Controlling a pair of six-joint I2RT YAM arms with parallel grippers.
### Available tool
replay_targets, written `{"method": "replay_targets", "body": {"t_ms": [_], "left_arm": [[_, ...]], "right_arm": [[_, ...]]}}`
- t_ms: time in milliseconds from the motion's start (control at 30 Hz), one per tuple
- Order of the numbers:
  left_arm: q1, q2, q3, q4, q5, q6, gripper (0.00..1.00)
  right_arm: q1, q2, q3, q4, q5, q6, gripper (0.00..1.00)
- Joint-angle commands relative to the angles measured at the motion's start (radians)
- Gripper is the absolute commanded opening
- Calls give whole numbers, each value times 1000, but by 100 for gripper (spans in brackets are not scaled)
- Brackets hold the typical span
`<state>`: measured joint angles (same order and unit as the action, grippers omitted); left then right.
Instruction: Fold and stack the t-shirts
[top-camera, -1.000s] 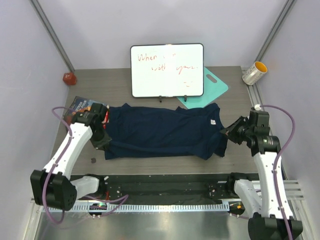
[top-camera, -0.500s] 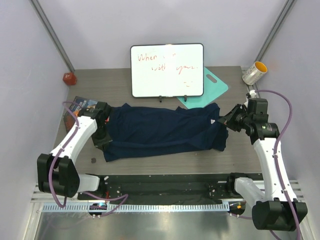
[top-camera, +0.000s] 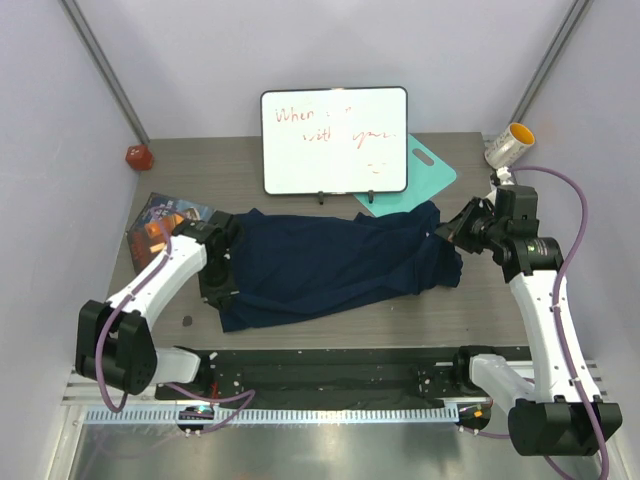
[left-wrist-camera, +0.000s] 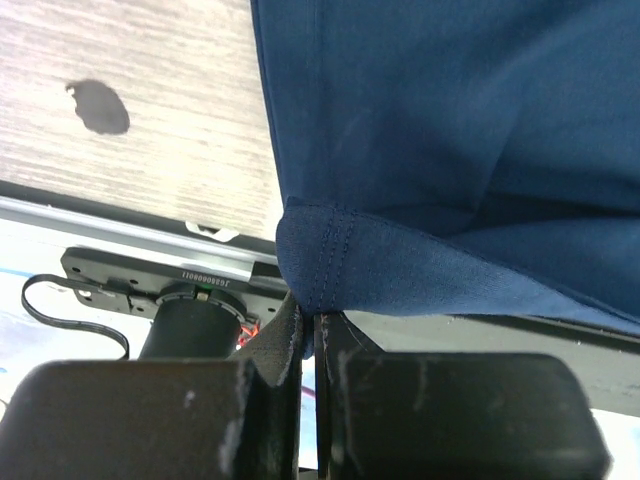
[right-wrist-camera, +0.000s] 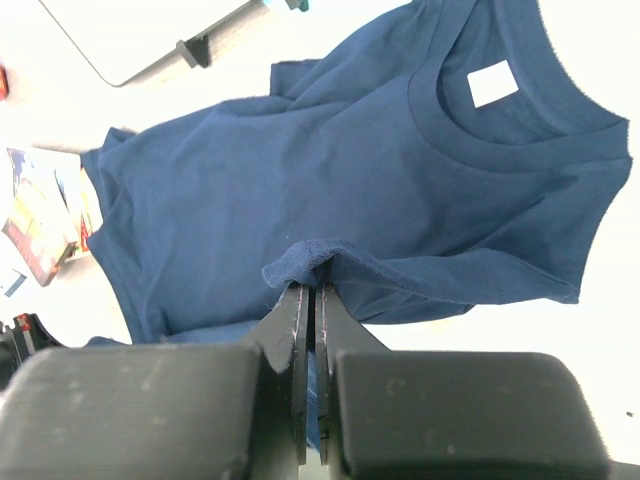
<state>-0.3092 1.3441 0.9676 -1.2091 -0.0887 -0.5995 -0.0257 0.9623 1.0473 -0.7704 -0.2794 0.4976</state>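
One dark navy t-shirt (top-camera: 330, 265) lies spread across the middle of the table, collar end to the right. My left gripper (top-camera: 220, 290) is shut on its left hem corner; the left wrist view shows the stitched hem (left-wrist-camera: 330, 255) pinched between the fingertips of the left gripper (left-wrist-camera: 312, 318). My right gripper (top-camera: 448, 232) is shut on a fold of fabric at the shirt's right end. In the right wrist view the right gripper (right-wrist-camera: 312, 290) pinches that fold, with the t-shirt (right-wrist-camera: 300, 180) hanging beyond it and a white neck label (right-wrist-camera: 493, 83) visible.
A whiteboard (top-camera: 334, 140) stands at the back, a teal board (top-camera: 428, 172) behind its right side. A red object (top-camera: 138, 156) and a booklet (top-camera: 160, 215) lie at the left, a yellow-rimmed cup (top-camera: 510, 145) at the far right. A small dark bit (top-camera: 187, 321) sits near the front rail (top-camera: 320, 365).
The right gripper has carried its end of the shirt toward the back of the table. The left gripper has shifted slightly right and nearer, and the shirt's left edge moved right with it.
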Motion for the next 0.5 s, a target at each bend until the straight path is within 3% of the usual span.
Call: {"method": "replay_targets", "body": {"t_ms": [0,167,467], "left_arm": [[-10,-66,0,-52,29,-10,0],[-14,-138,11,-99,37,-17,0],[-71,-94,16,-112,15,-31,0]], "right_arm": [[17,-8,48,4,8,-33,1],[18,-16,80,-41,60,-67,1],[18,-31,68,-30,161,-62,1]]}}
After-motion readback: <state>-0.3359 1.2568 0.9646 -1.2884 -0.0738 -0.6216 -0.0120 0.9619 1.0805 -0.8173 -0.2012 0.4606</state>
